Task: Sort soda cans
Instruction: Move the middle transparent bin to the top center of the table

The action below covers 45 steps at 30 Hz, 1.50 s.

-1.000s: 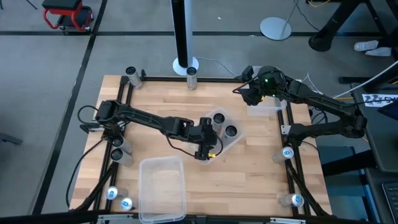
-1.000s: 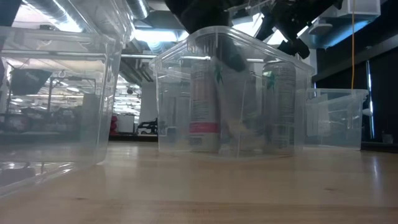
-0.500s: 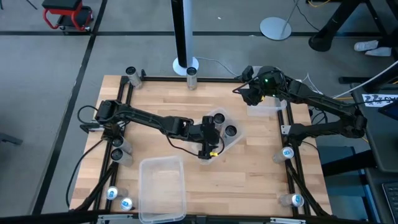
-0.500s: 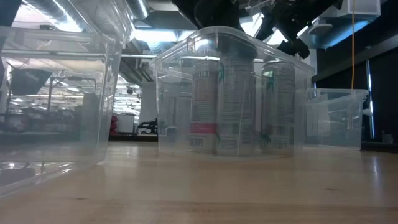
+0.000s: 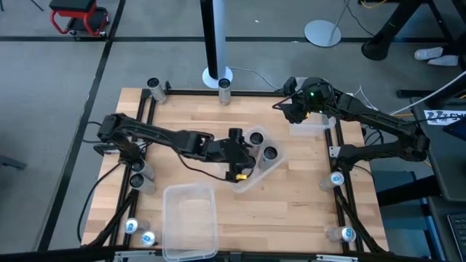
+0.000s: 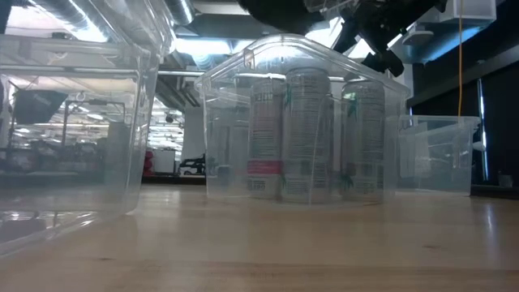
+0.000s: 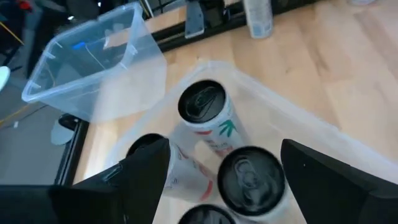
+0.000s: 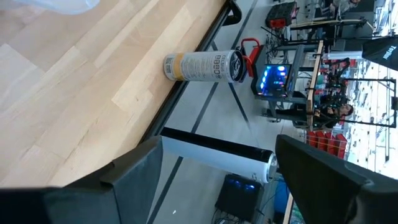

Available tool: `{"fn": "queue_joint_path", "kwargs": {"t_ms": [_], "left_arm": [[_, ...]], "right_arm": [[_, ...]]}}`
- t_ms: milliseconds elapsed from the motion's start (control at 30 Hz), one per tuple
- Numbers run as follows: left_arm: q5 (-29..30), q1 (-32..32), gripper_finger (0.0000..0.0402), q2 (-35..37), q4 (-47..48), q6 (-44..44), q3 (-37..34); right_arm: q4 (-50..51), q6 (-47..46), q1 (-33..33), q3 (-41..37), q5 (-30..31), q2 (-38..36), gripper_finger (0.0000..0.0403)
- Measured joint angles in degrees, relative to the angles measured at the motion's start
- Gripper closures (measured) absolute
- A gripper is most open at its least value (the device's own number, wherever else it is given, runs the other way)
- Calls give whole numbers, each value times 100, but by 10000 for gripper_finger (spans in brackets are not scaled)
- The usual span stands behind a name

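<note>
Several soda cans with dark tops (image 7: 202,102) stand upright in a clear bin (image 5: 268,166) at the table's middle; the low view shows their silver sides (image 6: 308,134) through the bin's wall. My left gripper (image 5: 242,154) hangs open above the bin's left side, its fingers (image 7: 146,177) spread over the cans (image 7: 252,177) and touching none. My right gripper (image 5: 288,109) waits open at the far right, above another clear bin (image 5: 312,125); its wrist view shows its own fingers (image 8: 140,180) and a can (image 8: 202,65) at the table's far edge.
An empty clear bin (image 5: 191,218) lies at the near left. More cans stand along the table's frame: far edge (image 5: 154,89), left side (image 5: 137,175), near left corner (image 5: 140,233), right side (image 5: 336,179) and near right corner (image 5: 347,233). Bare wood shows at the near right.
My left gripper has risen out of the middle bin and drawn back a little toward the table's left. The can it stood at stays upright in the bin beside the others. My right arm has kept still.
</note>
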<state>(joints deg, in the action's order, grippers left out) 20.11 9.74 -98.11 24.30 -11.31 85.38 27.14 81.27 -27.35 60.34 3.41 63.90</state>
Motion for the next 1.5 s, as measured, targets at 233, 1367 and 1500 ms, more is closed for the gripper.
{"fn": "queue_joint_path", "kwargs": {"t_ms": [233,1367,1500], "left_arm": [[-162,304,107,421,1204,367,4],[-1609,283,117,-115,733,332,-949],[-1666,247,162,-194,637,287,-953]], "right_arm": [[17,-176,83,0,-318,0,91],[688,-927,3349,0,1697,-2,91],[688,-926,3348,0,1744,-3,91]]}}
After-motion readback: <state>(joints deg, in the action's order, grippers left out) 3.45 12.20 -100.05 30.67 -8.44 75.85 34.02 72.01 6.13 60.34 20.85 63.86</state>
